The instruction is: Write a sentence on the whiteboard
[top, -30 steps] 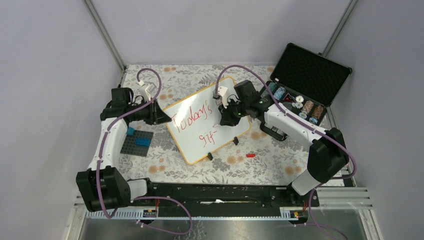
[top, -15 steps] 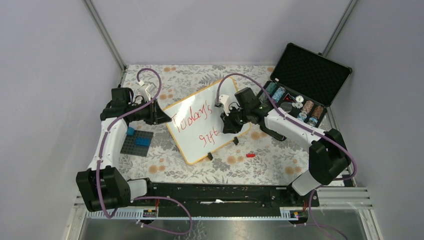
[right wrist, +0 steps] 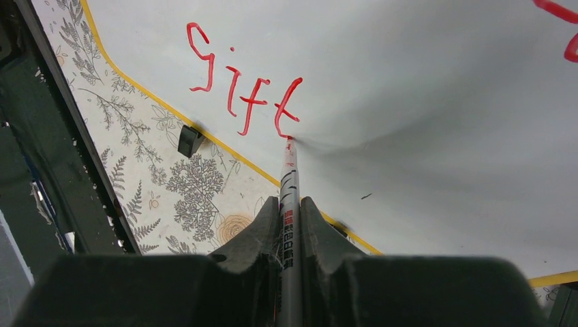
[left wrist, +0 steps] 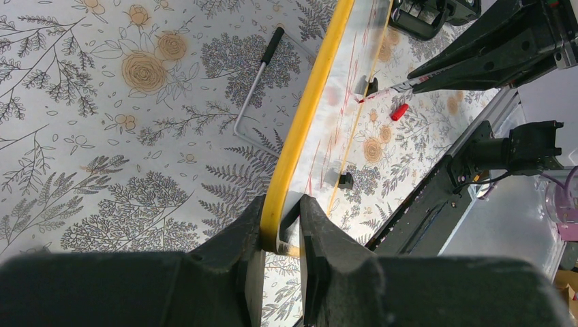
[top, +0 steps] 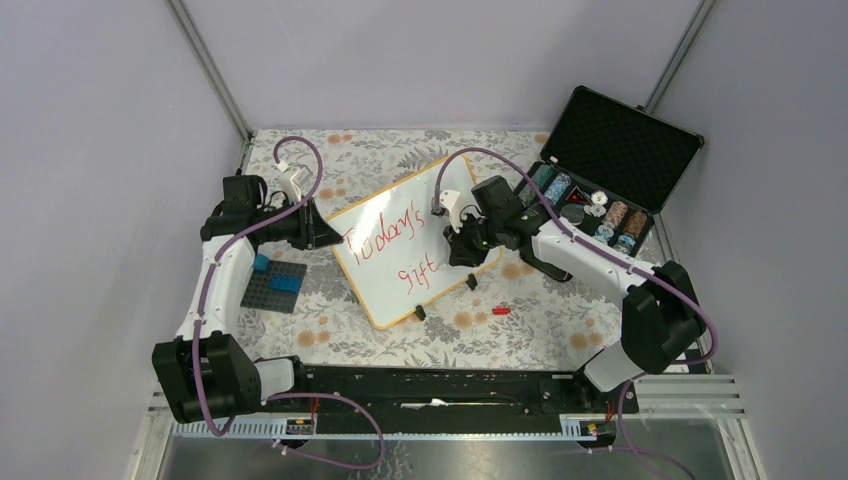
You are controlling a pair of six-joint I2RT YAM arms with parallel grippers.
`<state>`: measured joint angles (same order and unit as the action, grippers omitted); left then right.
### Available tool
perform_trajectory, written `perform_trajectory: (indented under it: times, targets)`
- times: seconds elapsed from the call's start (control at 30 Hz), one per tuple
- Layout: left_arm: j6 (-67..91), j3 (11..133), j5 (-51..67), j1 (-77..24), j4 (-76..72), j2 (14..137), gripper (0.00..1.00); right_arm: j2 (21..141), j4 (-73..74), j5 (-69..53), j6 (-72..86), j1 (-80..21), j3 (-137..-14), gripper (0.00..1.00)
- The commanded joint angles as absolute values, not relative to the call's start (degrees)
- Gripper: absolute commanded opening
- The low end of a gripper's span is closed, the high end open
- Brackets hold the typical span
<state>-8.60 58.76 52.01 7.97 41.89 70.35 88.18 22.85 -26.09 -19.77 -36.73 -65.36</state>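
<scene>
The whiteboard (top: 455,190) lies tilted on the floral table, white with a yellow rim (left wrist: 310,102). The sentence in red marker reads "Today's" (top: 385,238) on one line, with "gift" (top: 418,272) below it. My left gripper (top: 322,235) is shut on the board's left corner, rim between its jaws (left wrist: 281,231). My right gripper (top: 462,250) is shut on a silver marker (right wrist: 289,177) held between the jaws (right wrist: 290,211). The marker's red tip touches the whiteboard (right wrist: 409,102) at the foot of the "t" in "gift" (right wrist: 242,88).
An open black case (top: 620,150) with stacked chips stands at the back right. A grey baseplate (top: 275,285) with blue bricks lies left of the board. A red cap (top: 501,311) rests on the table in front of the board. A thin metal rod (left wrist: 255,82) lies behind the board.
The "t" of "gift" has been written. My right gripper has shifted slightly right with the marker. The left gripper and board have not moved.
</scene>
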Motion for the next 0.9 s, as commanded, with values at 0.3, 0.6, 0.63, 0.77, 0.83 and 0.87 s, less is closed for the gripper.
perform_trajectory:
  times: [0.3,0.6,0.63,0.77,0.83,0.87]
  targets:
    - [-11.07,58.78,47.71,6.40,41.14,70.94,0.05,83.84,25.64,-29.48,-20.42,-36.39,-68.78,0.00]
    - [-11.01,58.62,47.65,6.38,41.13,70.32,0.05,84.27,25.00,-26.05,-20.92,-36.23,-68.00,0.00]
    - [-10.94,58.56,47.70,6.34,41.18,70.31,0.05,84.59,24.55,-25.43,-20.92,-36.25,-67.95,0.00]
    - [-10.92,58.67,47.60,6.34,41.13,70.31,0.05,86.08,24.22,-24.17,-21.09,-36.14,-68.61,0.00]
    - [-10.90,58.70,47.60,6.33,41.13,70.39,0.05,86.61,23.91,-23.73,-21.09,-36.07,-68.55,0.00]
    - [-10.91,58.67,47.61,6.32,41.13,70.47,0.05,86.77,23.57,-23.39,-21.09,-36.12,-68.46,0.00]
